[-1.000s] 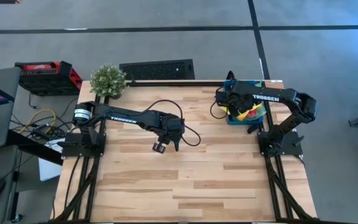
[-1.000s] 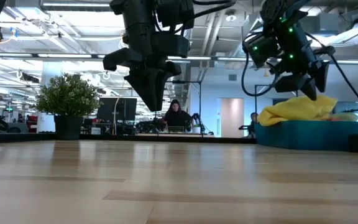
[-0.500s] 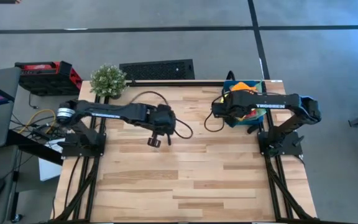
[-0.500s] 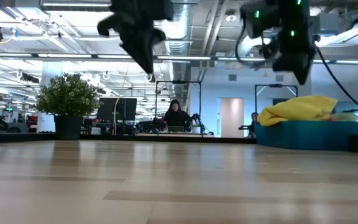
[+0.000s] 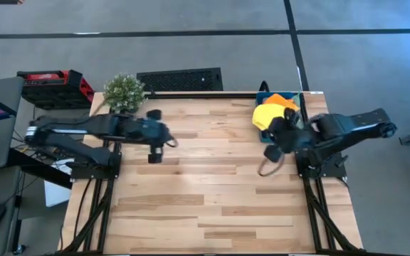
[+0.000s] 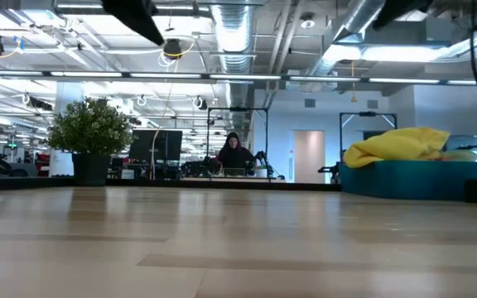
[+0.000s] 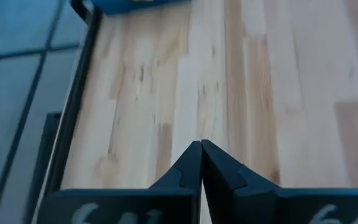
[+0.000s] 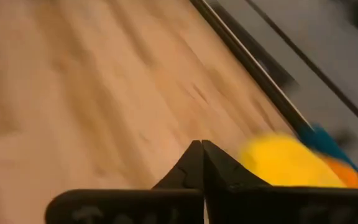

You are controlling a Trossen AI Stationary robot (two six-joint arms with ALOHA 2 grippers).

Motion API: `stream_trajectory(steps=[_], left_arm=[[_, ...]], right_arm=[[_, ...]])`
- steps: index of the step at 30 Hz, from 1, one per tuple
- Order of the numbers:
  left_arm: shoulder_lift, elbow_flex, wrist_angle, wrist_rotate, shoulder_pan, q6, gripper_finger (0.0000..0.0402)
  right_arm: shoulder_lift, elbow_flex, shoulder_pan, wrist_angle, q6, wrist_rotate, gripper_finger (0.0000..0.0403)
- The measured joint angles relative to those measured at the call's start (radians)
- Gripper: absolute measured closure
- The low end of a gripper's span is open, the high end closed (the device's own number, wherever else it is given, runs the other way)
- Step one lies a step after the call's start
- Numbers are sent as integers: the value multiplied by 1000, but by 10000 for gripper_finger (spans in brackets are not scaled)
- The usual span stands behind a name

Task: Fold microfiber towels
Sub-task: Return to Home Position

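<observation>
Both grippers are closed and empty. The left gripper (image 7: 201, 144) has its fingers pressed tip to tip over bare wood, and the right gripper (image 8: 202, 144) is pinched just as tight, holding nothing. From above, the left gripper (image 5: 155, 153) hangs near the table's left edge and the right gripper (image 5: 270, 152) sits just beside the bin, each arm tucked toward its own base. That reads as the homing step, with the folding judged finished (no cloth lies on the boards). What's left calls for no grasp, only parking each arm clear of the bin.

The butcher-block table (image 5: 205, 206) shows pale, bare planks. At its far right corner the teal bin (image 6: 421, 179) holds the yellow towel (image 5: 265, 115), mounded above the rim, with the orange towel (image 5: 283, 99) peeking out behind it. A pale green cloth also shows at the bin's right side. A potted plant (image 5: 124, 91) stands at the far left corner. Beyond the table is an open workshop with ceiling ducts and strip lights, and a seated person (image 6: 234, 154) far back.
</observation>
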Motion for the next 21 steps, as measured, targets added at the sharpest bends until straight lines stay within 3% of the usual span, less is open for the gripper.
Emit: stream_trajectory(steps=[9, 14, 21], left_arm=[[-398, -342, 312, 10, -74, -20, 401], [-603, -474, 400, 10, -81, -6, 401], [-897, -637, 503, 15, -81, -4, 401]], right_arm=[[-209, -285, 209, 496, -341, -7, 386], [-301, -450, 230, 755, -378, -3, 373], [-367, -633, 210, 998, -388, -4, 389]])
